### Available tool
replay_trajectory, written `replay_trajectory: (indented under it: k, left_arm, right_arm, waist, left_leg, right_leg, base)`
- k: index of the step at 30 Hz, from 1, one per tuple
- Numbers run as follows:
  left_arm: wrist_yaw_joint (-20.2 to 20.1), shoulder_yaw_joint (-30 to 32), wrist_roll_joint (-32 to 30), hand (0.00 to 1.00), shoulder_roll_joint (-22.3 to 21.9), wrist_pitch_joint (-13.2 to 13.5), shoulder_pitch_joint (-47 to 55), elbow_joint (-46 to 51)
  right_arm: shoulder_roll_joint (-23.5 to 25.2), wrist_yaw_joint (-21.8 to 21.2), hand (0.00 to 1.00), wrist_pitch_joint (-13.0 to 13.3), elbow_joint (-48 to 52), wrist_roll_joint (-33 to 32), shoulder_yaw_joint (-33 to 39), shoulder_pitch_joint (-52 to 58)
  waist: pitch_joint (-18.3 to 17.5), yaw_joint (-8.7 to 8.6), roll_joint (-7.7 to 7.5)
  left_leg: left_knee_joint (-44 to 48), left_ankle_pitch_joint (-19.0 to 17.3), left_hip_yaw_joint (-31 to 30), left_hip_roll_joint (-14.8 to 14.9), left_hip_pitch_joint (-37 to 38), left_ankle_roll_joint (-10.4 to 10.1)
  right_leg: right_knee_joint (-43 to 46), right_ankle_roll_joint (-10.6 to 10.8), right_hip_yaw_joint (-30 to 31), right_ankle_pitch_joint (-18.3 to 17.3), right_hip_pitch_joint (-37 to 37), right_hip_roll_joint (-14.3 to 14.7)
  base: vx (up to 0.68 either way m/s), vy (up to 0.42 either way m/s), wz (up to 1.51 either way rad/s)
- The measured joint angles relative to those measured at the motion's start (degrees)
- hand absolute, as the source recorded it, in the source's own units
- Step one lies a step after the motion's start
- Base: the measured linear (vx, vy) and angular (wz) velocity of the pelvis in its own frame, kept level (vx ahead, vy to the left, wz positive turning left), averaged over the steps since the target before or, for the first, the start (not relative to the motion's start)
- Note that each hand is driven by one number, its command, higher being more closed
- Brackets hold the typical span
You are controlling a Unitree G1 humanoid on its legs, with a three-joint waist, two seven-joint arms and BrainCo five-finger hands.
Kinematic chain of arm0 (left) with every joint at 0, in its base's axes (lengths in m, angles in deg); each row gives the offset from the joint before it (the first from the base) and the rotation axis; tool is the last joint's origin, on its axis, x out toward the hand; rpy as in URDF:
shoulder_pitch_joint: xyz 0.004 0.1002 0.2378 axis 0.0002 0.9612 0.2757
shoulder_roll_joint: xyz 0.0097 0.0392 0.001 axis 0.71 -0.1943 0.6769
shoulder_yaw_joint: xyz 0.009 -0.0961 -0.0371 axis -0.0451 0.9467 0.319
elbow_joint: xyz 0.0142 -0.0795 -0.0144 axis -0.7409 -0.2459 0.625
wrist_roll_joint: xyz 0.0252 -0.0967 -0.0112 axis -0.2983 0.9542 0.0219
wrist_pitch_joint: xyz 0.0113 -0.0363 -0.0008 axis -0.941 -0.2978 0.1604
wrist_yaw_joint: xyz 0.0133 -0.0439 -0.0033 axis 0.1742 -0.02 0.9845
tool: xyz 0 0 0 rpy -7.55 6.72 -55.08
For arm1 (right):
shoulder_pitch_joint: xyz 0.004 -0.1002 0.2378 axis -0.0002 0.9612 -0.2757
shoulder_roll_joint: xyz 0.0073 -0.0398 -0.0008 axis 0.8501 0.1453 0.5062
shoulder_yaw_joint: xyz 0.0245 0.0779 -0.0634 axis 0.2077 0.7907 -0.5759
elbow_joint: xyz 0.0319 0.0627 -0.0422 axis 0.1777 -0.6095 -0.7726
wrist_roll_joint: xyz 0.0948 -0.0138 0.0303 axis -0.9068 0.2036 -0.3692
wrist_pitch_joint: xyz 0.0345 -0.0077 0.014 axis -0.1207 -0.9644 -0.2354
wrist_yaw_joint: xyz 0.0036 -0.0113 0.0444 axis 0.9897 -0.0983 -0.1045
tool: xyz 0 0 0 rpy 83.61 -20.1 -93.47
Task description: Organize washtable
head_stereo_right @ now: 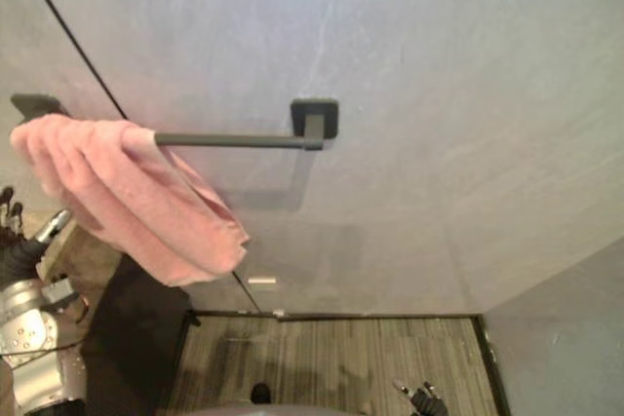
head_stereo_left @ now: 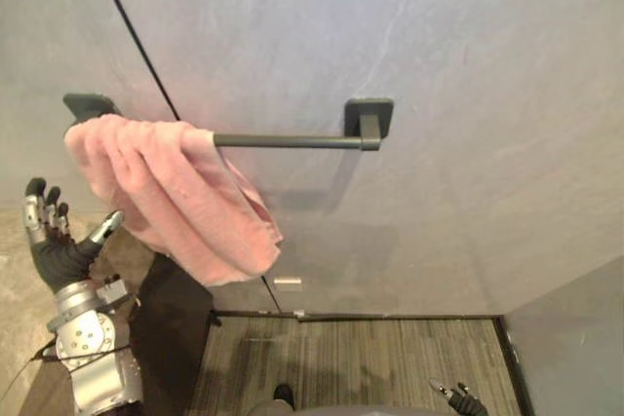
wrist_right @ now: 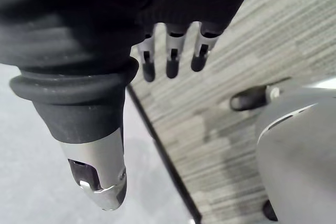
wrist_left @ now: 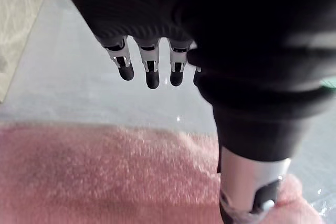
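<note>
Grey wall (head_stereo_left: 468, 36), striped carpet floor (head_stereo_left: 370, 358)

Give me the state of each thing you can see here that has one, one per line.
Dark metal towel bar: fixed to the grey wall, right part bare.
Pink fluffy towel: draped bunched over the bar's left end, hanging down.
Left hand: open, raised beside the towel.
Right hand: open, low over the floor, empty.

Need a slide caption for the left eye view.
Pink towel draped over the left end of a dark wall-mounted bar, with the open left hand just below and beside it.
</note>
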Motion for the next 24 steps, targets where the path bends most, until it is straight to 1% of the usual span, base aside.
replay_trajectory:
  k: [7,10,12,17,19,24]
  left_arm:
    - [-1.21,-2.24,0.46,0.00,0.05,-0.22,-0.79,-2.27]
    - [-2.64,-2.49,0.47,0.00,0.08,-0.28,-0.74,-2.37]
    - [-3.19,-3.82,0.46,0.00,0.58,-0.28,-0.74,-3.23]
    - [-4.04,-5.95,0.43,0.00,1.55,-1.37,-0.64,-4.17]
    - [-4.74,-5.99,0.44,0.00,1.85,-1.39,-0.65,-4.17]
    - [-4.78,-6.00,0.51,0.00,2.22,-1.42,-0.49,-4.19]
  right_arm:
    - [-0.02,-0.43,0.00,-0.04,0.00,0.09,-0.30,0.15]
    - [-0.03,-0.45,0.00,-0.08,0.00,0.54,-0.31,0.29]
    - [-0.06,-0.46,0.00,-0.09,0.00,0.59,-0.32,0.31]
    - [-0.38,-0.48,0.00,-0.11,0.36,1.25,-0.40,0.31]
    - [-0.41,-0.50,0.00,-0.12,0.61,1.53,-0.40,0.29]
    - [-0.64,-0.53,0.00,-0.84,0.69,1.77,-0.40,0.53]
  waist:
    - [-0.14,-0.02,-0.01]
    - [-0.14,0.02,-0.01]
    - [-0.15,0.03,0.00]
    - [-0.23,0.07,-0.09]
    - [-0.28,0.05,-0.17]
    - [-0.30,0.20,-0.39]
  left_leg:
    - [0.01,-0.03,0.33,0.00,0.09,0.02]
    - [0.00,-0.04,0.40,0.01,0.12,0.02]
    - [0.00,-0.05,0.44,0.01,0.11,0.02]
    - [0.00,-0.30,1.31,0.03,-0.34,0.03]
    - [0.00,-0.38,1.58,0.03,-0.49,0.03]
    - [0.04,-0.65,1.87,0.02,-0.78,-0.01]
  right_leg:
    - [0.02,-0.06,0.23,0.05,-0.08,-0.02]
    - [0.05,-0.06,0.32,0.05,-0.13,-0.02]
    - [0.07,-0.05,0.38,0.06,-0.20,-0.03]
    - [0.23,0.03,1.37,0.12,-1.27,-0.04]
    - [0.23,0.04,1.60,0.13,-1.57,-0.05]
    - [0.08,0.04,1.78,0.13,-1.96,-0.04]
  base:
    - [0.00,0.000,0.00]
    - [0.00,0.000,0.00]
    - [0.00,0.000,0.00]
    - [-0.02,-0.010,-0.09]
    - [0.00,-0.006,-0.08]
    - [0.00,-0.006,-0.02]
